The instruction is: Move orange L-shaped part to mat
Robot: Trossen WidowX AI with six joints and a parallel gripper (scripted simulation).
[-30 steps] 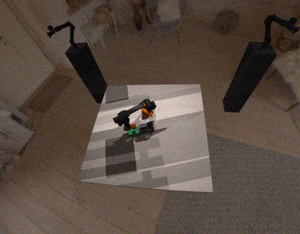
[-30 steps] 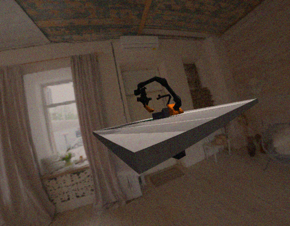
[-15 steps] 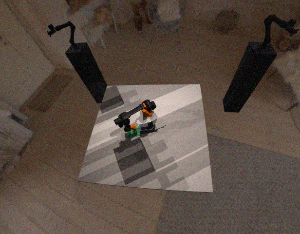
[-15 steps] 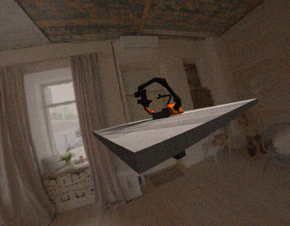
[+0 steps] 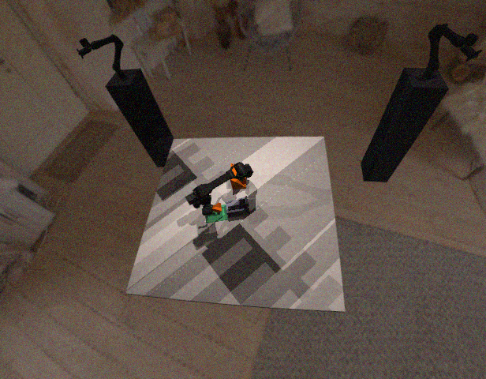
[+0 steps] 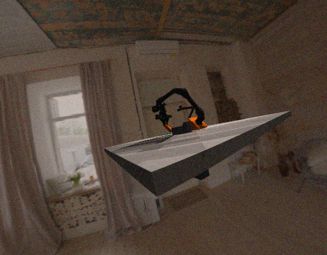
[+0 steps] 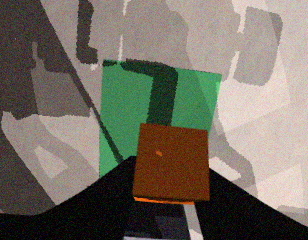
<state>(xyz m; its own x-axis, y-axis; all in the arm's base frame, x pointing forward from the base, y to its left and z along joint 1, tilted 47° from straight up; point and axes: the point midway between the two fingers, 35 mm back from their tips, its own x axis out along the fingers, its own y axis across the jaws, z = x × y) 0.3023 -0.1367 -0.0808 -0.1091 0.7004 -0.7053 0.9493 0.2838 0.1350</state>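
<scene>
The orange part (image 5: 216, 207) (image 6: 167, 127) (image 7: 171, 162) is held in my gripper (image 6: 165, 124) (image 7: 165, 167), which is shut on it. In the exterior view the part slopes down from the fingers, its low end close above the table. In the wrist view its square orange face fills the space between the fingers. The green mat (image 5: 212, 219) (image 6: 167, 135) (image 7: 125, 115) lies beneath and partly behind the part, with dark shadows across it. Whether the part touches the mat cannot be told. The grey tray (image 5: 252, 205) (image 6: 178, 129) stands beside the mat.
The arm's orange base (image 5: 238, 183) (image 6: 194, 121) stands on the table near the tray. The patterned table top (image 5: 316, 236) (image 6: 158, 162) carries shadows. Two black pedestals (image 5: 139, 110) (image 5: 402, 122) with other arms stand beyond the table.
</scene>
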